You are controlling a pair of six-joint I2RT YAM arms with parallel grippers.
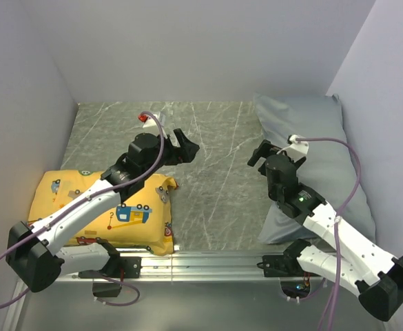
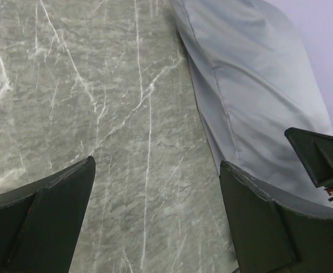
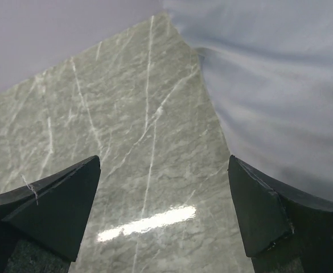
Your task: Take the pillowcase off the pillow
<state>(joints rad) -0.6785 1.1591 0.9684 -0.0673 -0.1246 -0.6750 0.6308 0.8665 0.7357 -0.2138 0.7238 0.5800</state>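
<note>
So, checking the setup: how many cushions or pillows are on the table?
2. A yellow vehicle-print cushion lies near-left under the left arm; a grey-cased pillow lies along the right wall.

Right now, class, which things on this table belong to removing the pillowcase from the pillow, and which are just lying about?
Belongs to the job: grey pillowcase, the pillow hidden inside it, open left gripper, open right gripper.
Just lying about: yellow cushion with vehicle prints.

L gripper [image 1: 186,146] jaws wide apart, extended fwd, R gripper [image 1: 258,153] jaws wide apart, both empty
</note>
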